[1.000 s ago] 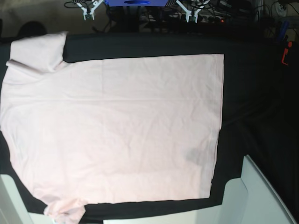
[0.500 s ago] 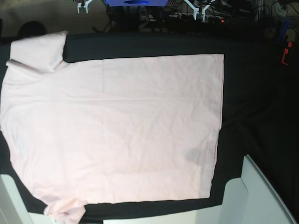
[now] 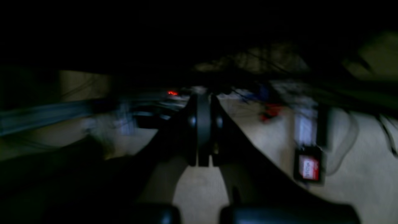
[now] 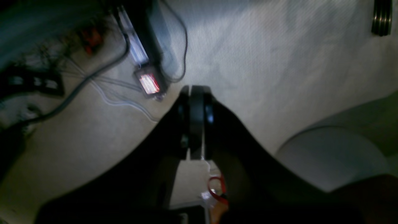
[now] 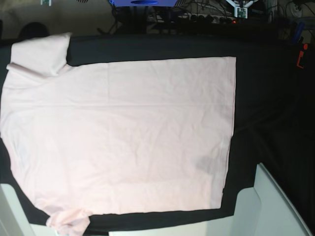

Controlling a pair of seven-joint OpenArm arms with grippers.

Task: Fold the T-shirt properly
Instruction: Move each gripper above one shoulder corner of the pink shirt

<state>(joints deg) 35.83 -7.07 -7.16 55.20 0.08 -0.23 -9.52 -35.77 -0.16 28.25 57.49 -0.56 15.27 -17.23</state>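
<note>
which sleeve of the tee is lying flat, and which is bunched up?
On the T-shirt, the sleeve at the base view's upper left lies flat and spread on the black table cloth. The one at the lower left is crumpled into a bunch.

A black table cloth (image 5: 266,98) covers the table. Beyond its far edge lie dim, tangled cables (image 5: 197,12) and a small red light (image 5: 234,21). Pale carpeted floor (image 4: 264,62) carries more cables (image 4: 93,74). White panels (image 5: 275,206) stand near right.
</note>
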